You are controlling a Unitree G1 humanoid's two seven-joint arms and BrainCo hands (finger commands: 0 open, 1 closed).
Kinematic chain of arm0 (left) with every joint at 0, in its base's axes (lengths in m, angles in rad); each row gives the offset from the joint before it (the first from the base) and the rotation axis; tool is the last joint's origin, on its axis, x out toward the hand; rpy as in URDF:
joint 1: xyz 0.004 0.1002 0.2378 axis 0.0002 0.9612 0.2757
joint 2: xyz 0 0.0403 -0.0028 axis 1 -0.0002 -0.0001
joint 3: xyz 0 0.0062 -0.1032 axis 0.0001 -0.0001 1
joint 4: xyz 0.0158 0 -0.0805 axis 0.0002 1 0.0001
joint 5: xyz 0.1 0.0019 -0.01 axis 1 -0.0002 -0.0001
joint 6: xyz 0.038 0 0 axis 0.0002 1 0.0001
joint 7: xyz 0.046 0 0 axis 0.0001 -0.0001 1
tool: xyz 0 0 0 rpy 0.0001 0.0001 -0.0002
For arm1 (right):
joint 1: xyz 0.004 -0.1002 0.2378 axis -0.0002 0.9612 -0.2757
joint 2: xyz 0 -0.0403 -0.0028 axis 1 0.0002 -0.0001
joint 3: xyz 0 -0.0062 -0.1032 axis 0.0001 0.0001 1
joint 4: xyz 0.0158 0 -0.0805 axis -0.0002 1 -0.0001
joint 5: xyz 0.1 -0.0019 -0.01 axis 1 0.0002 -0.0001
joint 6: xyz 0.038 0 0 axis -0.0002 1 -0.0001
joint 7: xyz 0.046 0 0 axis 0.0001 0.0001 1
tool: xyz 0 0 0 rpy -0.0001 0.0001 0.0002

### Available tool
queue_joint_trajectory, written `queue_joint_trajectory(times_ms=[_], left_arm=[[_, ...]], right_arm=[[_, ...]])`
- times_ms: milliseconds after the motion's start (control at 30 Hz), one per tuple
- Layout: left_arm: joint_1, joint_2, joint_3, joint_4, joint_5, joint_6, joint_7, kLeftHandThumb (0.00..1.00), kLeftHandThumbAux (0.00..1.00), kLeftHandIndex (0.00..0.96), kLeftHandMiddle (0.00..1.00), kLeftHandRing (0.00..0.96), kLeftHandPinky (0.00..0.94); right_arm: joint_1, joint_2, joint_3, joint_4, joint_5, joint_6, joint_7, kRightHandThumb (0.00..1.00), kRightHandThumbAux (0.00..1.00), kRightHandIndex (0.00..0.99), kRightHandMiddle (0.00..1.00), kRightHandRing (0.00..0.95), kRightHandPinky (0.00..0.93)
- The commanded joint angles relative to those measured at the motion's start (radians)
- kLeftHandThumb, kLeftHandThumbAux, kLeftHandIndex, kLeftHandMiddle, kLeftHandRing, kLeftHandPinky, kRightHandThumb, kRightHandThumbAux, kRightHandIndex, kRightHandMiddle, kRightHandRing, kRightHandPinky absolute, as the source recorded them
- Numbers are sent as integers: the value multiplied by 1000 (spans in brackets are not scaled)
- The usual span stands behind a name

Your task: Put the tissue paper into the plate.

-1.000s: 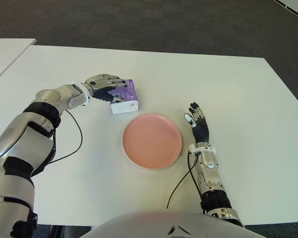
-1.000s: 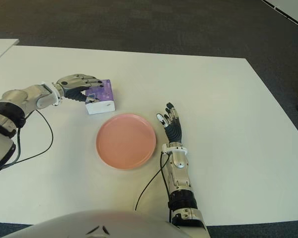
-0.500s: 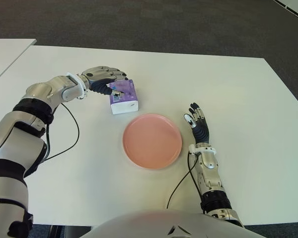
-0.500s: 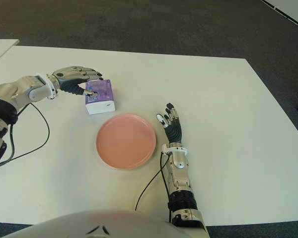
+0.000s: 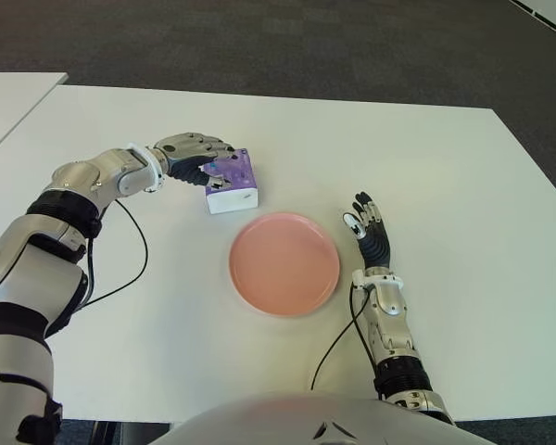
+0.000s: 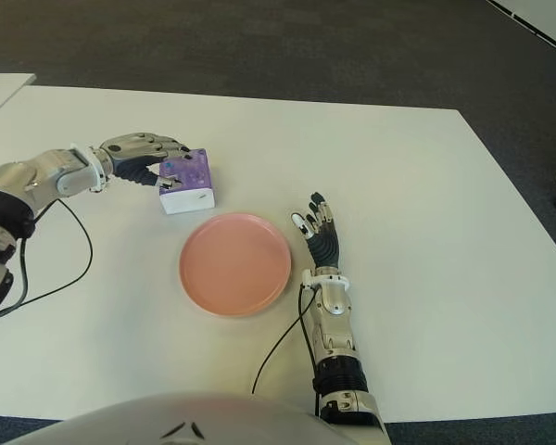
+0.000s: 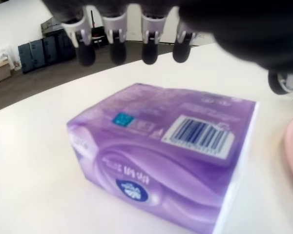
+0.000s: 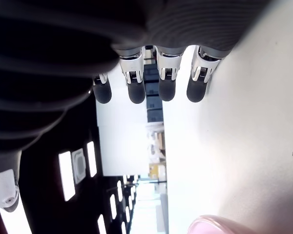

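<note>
Silver-grey shelled arms with black joint bands at elbow and upper arm. White cuff ring at each wrist. Left hand [image 5: 193, 153]: metallic grey back, dark fingers. Right hand [image 5: 370, 230]: black ribbed palm, dark fingers, white pad at thumb tip. Thin black cable looping from each forearm. Pale rounded torso shell with small dark mark.

White tabletop [image 5: 445, 167]: bare on its far and right parts. Purple-and-white tissue packet [image 5: 232, 181] stands just beyond the round pink plate [image 5: 284, 262], a narrow strip of table between them, the left hand [image 5: 193, 155] over its left end. Right hand [image 5: 369, 232] stands fingers-up just right of the plate rim; black cables [image 5: 134, 255] cross the table left of the plate and near the front edge.
</note>
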Motion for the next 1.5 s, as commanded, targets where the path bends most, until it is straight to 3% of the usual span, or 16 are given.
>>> queue_joint_trajectory(times_ms=[33,867,1500], left_arm=[[19,-27,-34,48,47,15,35,357,84,0,0,0,0],[6,-80,-129,138,130,68,130,331,76,0,0,0,0],[0,-96,-156,171,130,88,197,335,83,0,0,0,0]], right_arm=[[39,8,1,32,3,49,-1,394,526,0,0,0,0],[51,11,-6,20,10,45,2,379,501,0,0,0,0],[60,6,-4,9,3,49,-1,383,486,8,0,0,0]])
